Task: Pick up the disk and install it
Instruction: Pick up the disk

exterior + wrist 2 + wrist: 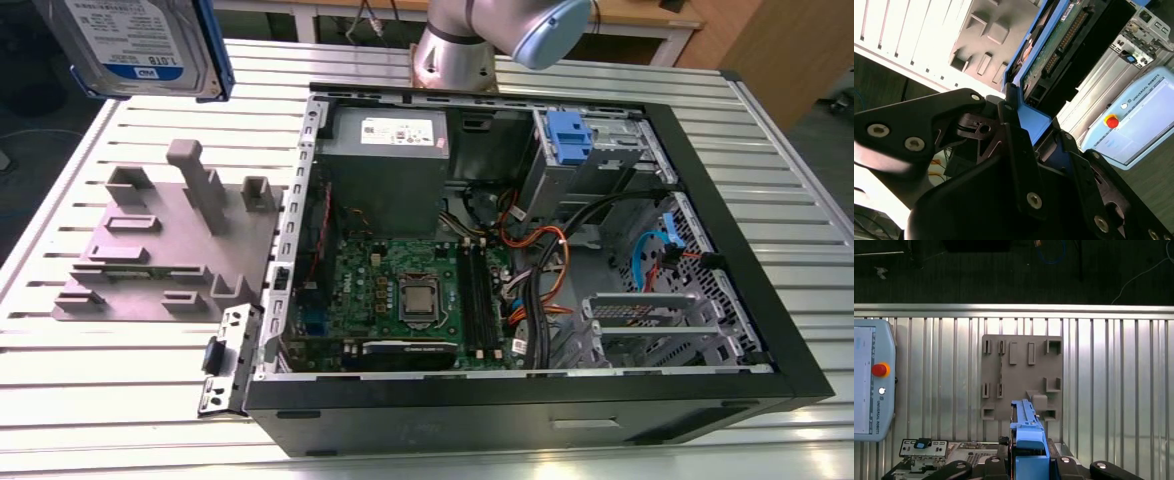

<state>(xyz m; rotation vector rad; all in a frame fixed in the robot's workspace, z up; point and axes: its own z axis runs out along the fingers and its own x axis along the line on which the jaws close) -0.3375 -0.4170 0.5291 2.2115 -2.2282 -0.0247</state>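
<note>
Tool: the tool point(1031, 125) is closed on the disk point(1054, 35). Its black fingers point(1018, 155) stand on either side of the end handle of the blue carrier point(1036, 122), with no gap to be seen between finger and plastic.

Grip, from above: in the first wrist view the tool point(1026, 467) sits at the handle end, and the disk point(1026, 432) runs straight out from it, seen edge-on.

Disk, place: in the exterior view the disk point(140, 45) hangs in the air at the exterior view's left, label side toward the camera. It is well apart from the bench point(120, 400) and from the open computer case point(534, 410).

Below the disk: the first wrist view looks down past the disk onto the grey fixture point(1021, 377), which lies flat on the bench. A teach pendant point(871, 380) lies beside it.

Disk, other face: the second wrist view shows the green circuit-board side and a row of connector pins.

Case: it lies on its side with the board exposed. A blue bracket point(567, 135) sits in the drive bay beside the grey power supply point(387, 135).

Arm: its base point(454, 55) stands on the bench behind the case.

Cut off: the frame edge trims the top of the disk in the exterior view.

Hidden: the carrier handle covers the inner faces of the fingers, so the exact contact points cannot be made out. Edge-on in the first wrist view, the disk shows neither of its flat faces.
</note>
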